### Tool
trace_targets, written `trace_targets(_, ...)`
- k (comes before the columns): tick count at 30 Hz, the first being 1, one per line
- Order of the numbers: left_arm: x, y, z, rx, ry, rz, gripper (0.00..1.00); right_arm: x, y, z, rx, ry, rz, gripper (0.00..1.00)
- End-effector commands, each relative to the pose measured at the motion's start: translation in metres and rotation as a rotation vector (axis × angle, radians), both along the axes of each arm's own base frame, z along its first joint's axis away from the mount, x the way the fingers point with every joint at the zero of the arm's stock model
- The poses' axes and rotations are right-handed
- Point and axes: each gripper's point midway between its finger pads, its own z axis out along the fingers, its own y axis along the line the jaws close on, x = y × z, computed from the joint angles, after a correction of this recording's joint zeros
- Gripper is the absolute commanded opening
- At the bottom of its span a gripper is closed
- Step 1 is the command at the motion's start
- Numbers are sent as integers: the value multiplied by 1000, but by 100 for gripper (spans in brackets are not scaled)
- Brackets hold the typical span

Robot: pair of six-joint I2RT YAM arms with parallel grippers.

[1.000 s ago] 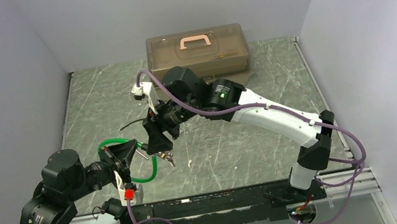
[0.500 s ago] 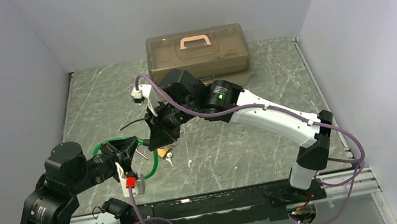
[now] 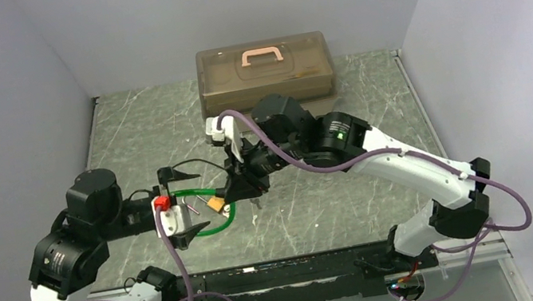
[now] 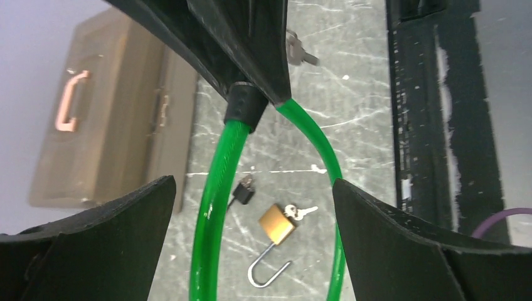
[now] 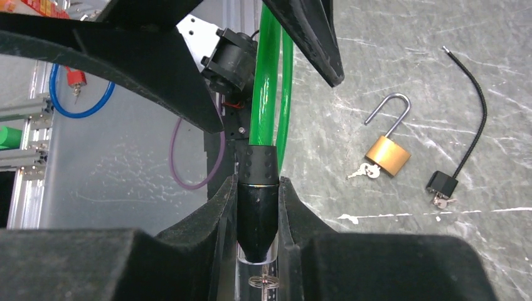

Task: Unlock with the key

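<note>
Green cable lock [image 3: 197, 193] held off the table [image 3: 321, 206], over its near-left part, looped between the 2 arms. Just handed across: left gripper [image 4: 251, 185], clamped on the loop a moment ago, now spread wide with the green cable running free between its fingers; right gripper [image 5: 257, 183], open before, now pinched on the lock's black barrel [image 5: 257, 163]. Leaves the left arm free to work a key, probably the next step. 1 key [image 4: 298, 54] glimpsed past the right fingers, impossible to tell whether seated in the barrel. Lying below on the table, untouched: brass padlock [image 4: 276, 223], shackle already open, and 1 small black cable lock [image 5: 442, 184]
</note>
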Motion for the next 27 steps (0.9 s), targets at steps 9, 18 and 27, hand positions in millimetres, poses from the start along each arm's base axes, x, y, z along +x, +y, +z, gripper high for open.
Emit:
trace_targets(9, -5, -25, 7, -111, 245, -46, 80, -11, -6, 22, 34, -148, 64, 0)
trace_targets(18, -7, -24, -4, -84, 273, -56, 29, -9, 2, 29, 28, -194, 85, 0)
trace_targets(27, -6, -24, 3, -114, 267, -28, 68, -16, 16, 19, -29, -212, 117, 0)
